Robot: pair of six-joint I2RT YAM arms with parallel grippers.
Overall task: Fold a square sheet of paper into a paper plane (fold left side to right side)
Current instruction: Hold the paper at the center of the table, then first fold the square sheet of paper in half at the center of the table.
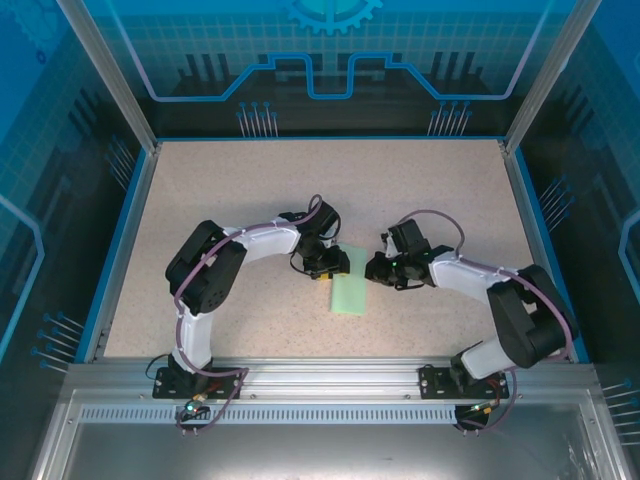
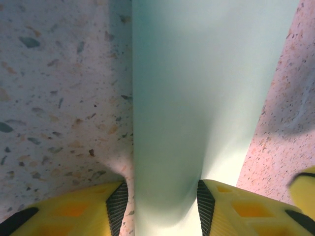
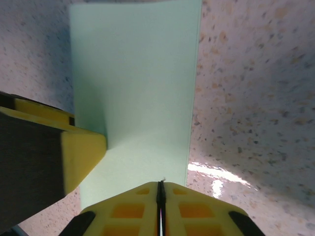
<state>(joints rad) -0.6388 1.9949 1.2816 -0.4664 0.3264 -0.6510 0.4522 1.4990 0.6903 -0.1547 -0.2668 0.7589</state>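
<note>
Paper: the square sheet of paper (image 1: 352, 292) lies near the middle of the table (image 1: 220, 190) as a long pale green strip running from 12 to 6 o'clock. It looks doubled over, though I can't make out the layers.
Left gripper: the left gripper (image 1: 326, 264) sits low at the middle of the strip's left edge. Its jaws stand apart, and in its wrist view the paper fills the gap between the black pads (image 2: 117, 206). Whether they squeeze its edges I cannot tell.
Right gripper: the right gripper (image 1: 377, 268) comes in from between 3 and 4 o'clock, its fingers (image 3: 138, 204) closed flat together with the tips on the paper's edge. I see no paper in the seam, so to my eye it presses rather than holds.
Step in hand: I'd judge this to be setting the crease of the left-to-right fold.
Doing it well: pin the strip with one gripper so it can't slide on the smooth speckled top. Check that the free edges sit flush at 3 o'clock before bearing down. Then run the closed tips along the folded edge from end to end with light, even pressure.
Risk: the paper is thin, so a sideways drag would likely skew the layers or buckle it.
</note>
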